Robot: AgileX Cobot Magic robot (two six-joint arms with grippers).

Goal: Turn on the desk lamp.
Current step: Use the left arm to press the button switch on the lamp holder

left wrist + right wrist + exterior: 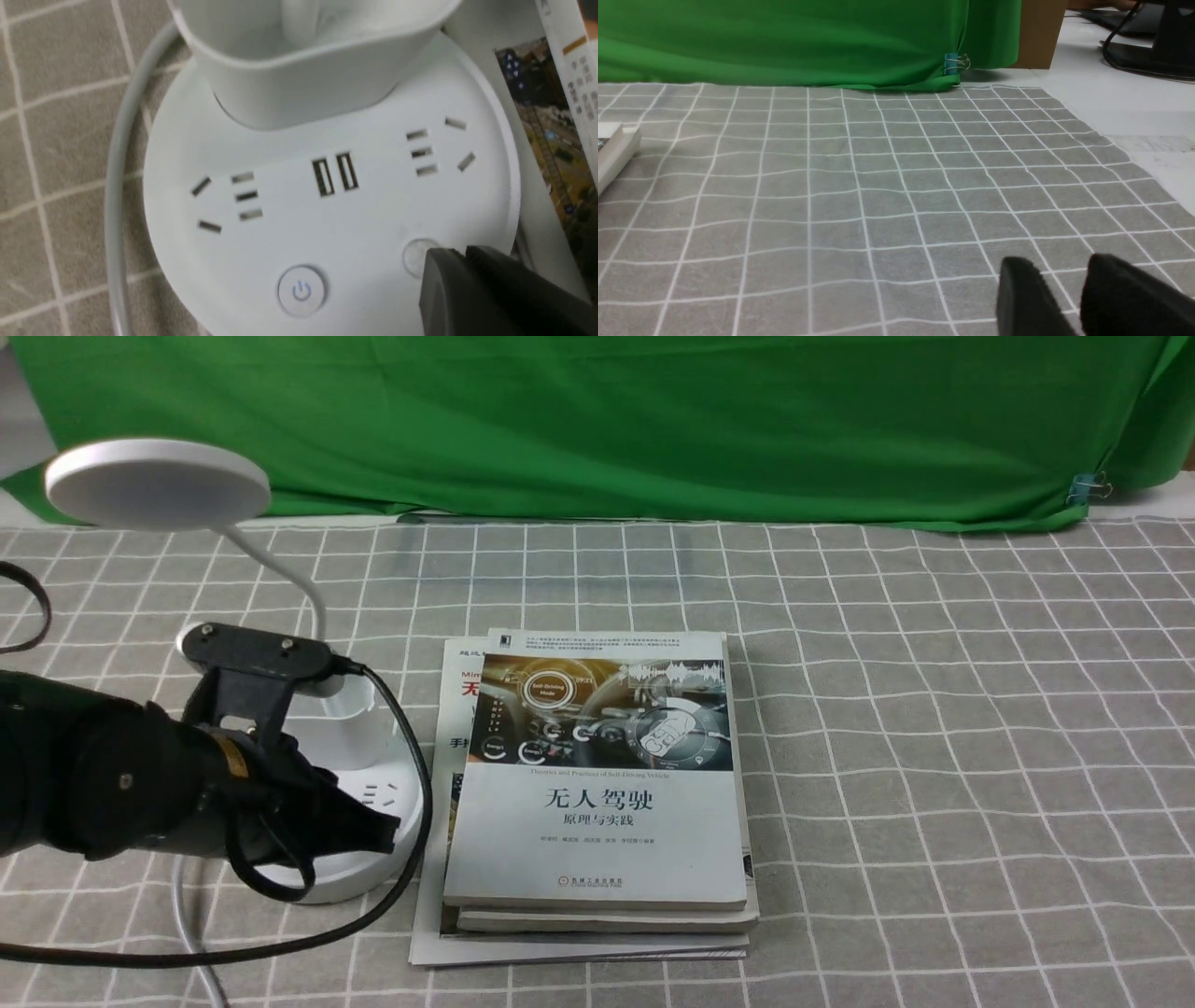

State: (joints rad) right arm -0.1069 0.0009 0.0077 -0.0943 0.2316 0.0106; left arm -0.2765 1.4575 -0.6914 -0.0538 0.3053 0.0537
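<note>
Filling the near left corner of the front view, the left arm is reaching in low over the desk lamp (369, 775), and its left hand (385, 831) is pinched fully closed, holding nothing. Seen from the wrist, the joined tips of that hand (460, 255) are sitting at the edge of a small plain button (415, 254) on the lamp's base, on the side toward the stack of books (597, 784). Whether they are pressing it or only overlapping it, I cannot tell. A power button (301, 291), marked in blue, is lying uncovered just beside, further from the books. The coming press is likely turning on which of the two the tip is meeting. The right hand (1059, 268) is idling well apart over bare checked cloth (878, 186) with its fingers parted, so the left is plainly nearer.

White and plastic, the lamp is standing at the left of the surface, close beside the books, its thin neck curving up to a flat disc head (157, 483). No glow is showing.
</note>
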